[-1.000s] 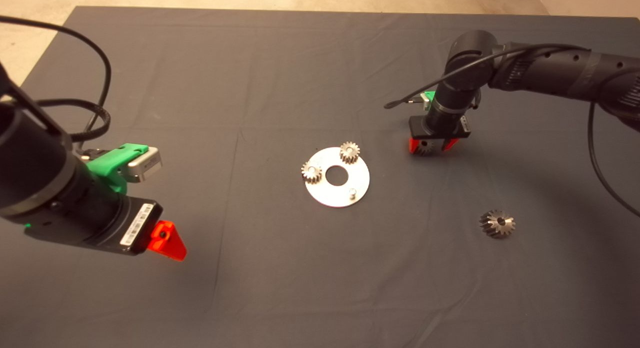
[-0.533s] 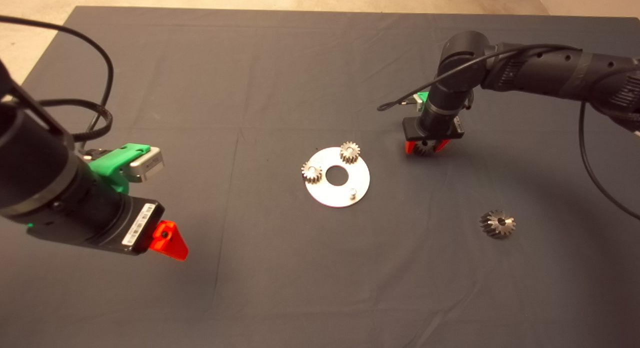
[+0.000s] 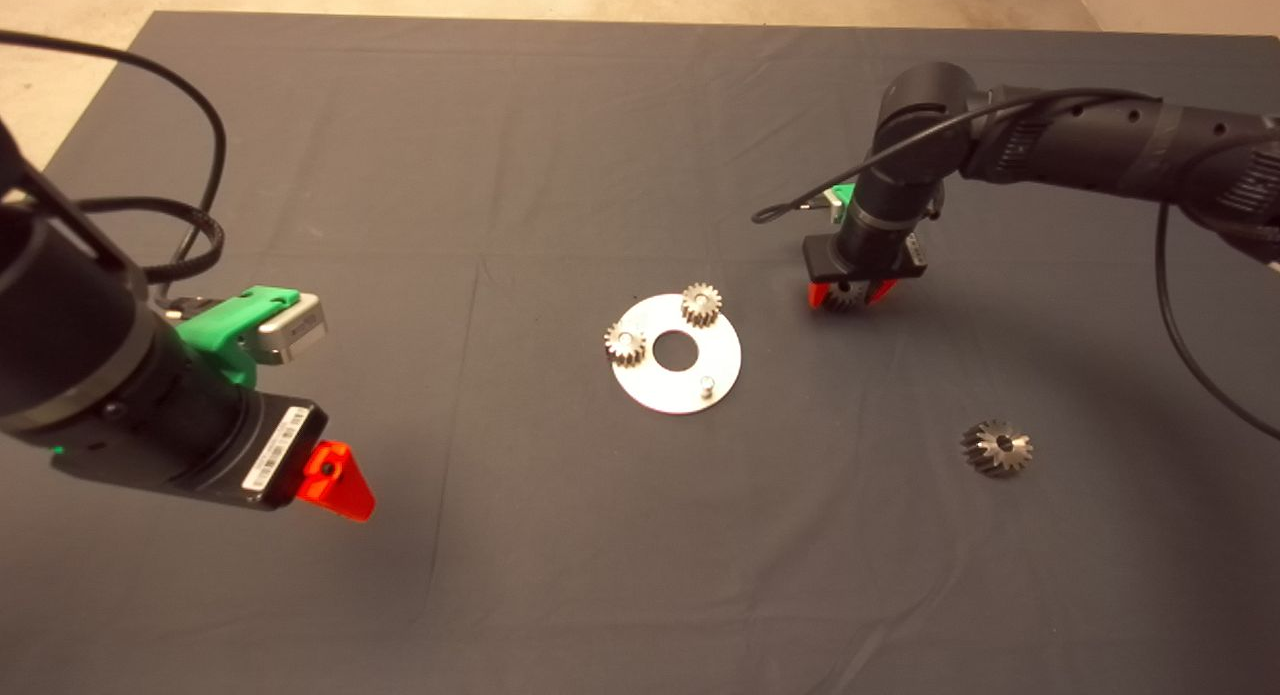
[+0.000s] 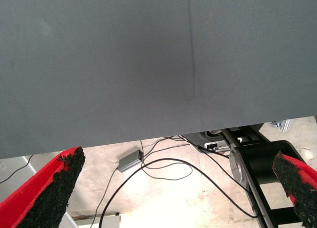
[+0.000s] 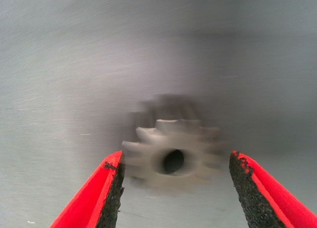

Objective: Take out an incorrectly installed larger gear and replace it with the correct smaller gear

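Head view: the right gripper (image 3: 847, 295) stands over the smaller gear (image 3: 845, 296) on the mat, right of the round metal plate (image 3: 722, 367).

In the right wrist view the red fingers (image 5: 98, 196) are spread apart on either side of the smaller gear (image 5: 173, 158), with a gap at each side, so nothing is gripped. The plate carries two small gears (image 3: 702, 304) and one bare pin (image 3: 706, 383). The larger gear (image 3: 996, 448) lies on the mat, well apart to the right. The left gripper (image 3: 335, 481) waits at the left edge, its fingers (image 4: 47, 191) wide apart and empty.
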### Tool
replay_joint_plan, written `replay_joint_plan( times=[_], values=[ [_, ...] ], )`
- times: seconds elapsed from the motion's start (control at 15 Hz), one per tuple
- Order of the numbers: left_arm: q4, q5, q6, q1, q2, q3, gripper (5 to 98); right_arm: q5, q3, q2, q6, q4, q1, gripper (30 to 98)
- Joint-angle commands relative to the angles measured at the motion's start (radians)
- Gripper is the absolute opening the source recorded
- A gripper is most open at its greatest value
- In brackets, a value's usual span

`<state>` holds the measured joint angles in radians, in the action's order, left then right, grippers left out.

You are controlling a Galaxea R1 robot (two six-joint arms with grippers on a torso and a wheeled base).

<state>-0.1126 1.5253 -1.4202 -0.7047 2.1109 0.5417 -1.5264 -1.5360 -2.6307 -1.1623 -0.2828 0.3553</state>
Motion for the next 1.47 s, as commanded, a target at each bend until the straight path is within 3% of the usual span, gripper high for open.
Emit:
replay_joint_plan(
  times=[0.0, 0.47, 1.0, 1.4],
  values=[
    [-0.015, 0.032, 0.003, -0.016, -0.004, -0.005, 97.9, -0.006, 0.140, 0.052, -0.053, -0.075, 0.083, 56.0],
    [-0.015, 0.030, 0.003, -0.016, -0.001, -0.003, 97.9, -0.006, 0.130, 0.043, -0.050, -0.076, 0.080, 56.0],
    [-0.015, 0.030, 0.003, -0.015, -0.004, -0.005, 97.9, -0.005, 0.015, -0.003, -0.033, -0.073, 0.073, 56.0],
    [-0.015, 0.030, 0.003, -0.016, -0.002, -0.005, 97.9, -0.005, 0.016, -0.015, -0.036, -0.072, 0.073, 56.0]
  ],
)
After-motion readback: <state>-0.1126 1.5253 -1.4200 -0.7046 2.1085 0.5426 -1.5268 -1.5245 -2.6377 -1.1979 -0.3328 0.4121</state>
